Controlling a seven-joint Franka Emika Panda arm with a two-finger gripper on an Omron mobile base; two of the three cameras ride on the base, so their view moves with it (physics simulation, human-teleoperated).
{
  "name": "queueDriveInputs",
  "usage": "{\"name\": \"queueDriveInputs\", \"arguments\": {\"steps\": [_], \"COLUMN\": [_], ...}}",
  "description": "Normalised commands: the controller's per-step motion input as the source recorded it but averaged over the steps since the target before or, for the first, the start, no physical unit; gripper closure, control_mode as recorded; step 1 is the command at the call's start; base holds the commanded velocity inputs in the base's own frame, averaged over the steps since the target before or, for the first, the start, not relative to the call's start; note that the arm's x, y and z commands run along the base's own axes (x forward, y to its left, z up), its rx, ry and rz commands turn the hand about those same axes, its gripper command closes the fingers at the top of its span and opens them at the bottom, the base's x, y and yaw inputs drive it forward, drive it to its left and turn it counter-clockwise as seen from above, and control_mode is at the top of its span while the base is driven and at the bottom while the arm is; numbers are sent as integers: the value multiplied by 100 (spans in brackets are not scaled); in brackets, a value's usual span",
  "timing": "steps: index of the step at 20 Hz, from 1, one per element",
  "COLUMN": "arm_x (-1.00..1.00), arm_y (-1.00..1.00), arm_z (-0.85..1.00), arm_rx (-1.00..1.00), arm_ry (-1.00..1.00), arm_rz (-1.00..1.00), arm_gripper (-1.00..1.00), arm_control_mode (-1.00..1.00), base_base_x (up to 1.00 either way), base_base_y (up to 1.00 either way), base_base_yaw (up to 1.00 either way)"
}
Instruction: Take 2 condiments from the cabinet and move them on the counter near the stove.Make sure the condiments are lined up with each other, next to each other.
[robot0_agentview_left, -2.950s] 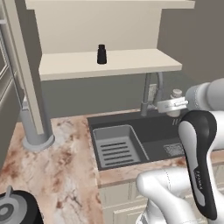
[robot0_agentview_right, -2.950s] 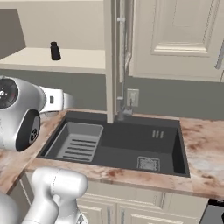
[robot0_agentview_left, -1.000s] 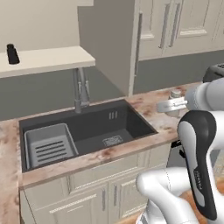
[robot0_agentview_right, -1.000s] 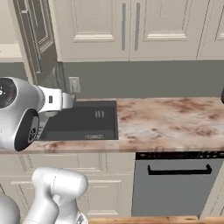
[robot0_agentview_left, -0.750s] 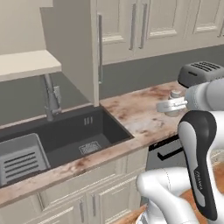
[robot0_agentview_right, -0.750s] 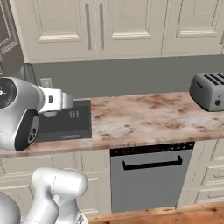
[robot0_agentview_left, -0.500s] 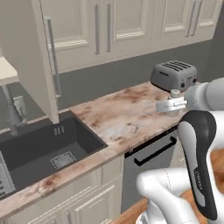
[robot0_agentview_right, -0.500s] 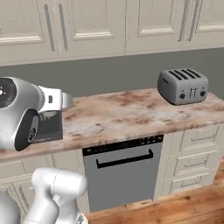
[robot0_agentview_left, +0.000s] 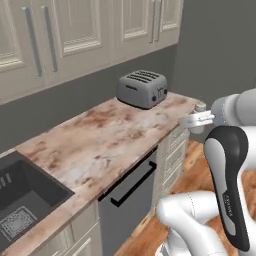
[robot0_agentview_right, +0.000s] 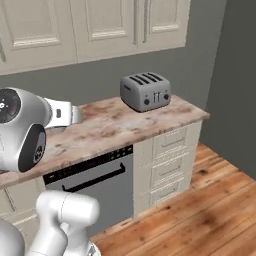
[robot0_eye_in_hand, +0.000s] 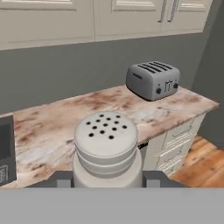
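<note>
The pale grey-beige shaker (robot0_eye_in_hand: 107, 148) with a rounded, holed cap sits upright between my two fingertips (robot0_eye_in_hand: 63, 180), close to the camera. My gripper (robot0_agentview_left: 196, 120) is shut on it, and the shaker cap (robot0_agentview_left: 201, 106) pokes up above the hand. The hand is held up in front of the pinkish marbled counter (robot0_agentview_left: 100, 140). The black shaker, the open shelf cabinet and the stove are out of view.
A grey toaster (robot0_agentview_left: 142, 88) stands at the counter's far right end near the wall. The dark sink (robot0_agentview_left: 20, 200) lies at the left edge. Below the counter are a grey appliance front with a black bar handle (robot0_agentview_right: 90, 177) and cream drawers (robot0_agentview_right: 167, 160). Panelled wall cabinets (robot0_agentview_left: 75, 30) hang above.
The whole picture has slid: the base has turned right, from the open shelf and sink to the toaster end. The pale shaker stays in my gripper.
</note>
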Motion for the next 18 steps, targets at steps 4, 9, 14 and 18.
{"name": "queueDriveInputs", "arguments": {"steps": [4,9,14,18], "arm_x": [0,0,0,0], "arm_y": [0,0,0,0], "arm_z": [0,0,0,0], "arm_rx": [0,0,0,0], "arm_ry": [0,0,0,0], "arm_rz": [0,0,0,0], "arm_gripper": [100,100,100,100], "arm_control_mode": [100,100,100,100], "base_base_x": [-16,-21,-13,-3], "base_base_y": [-19,0,-1,-6], "base_base_yaw": [-51,-58,-64,-68]}}
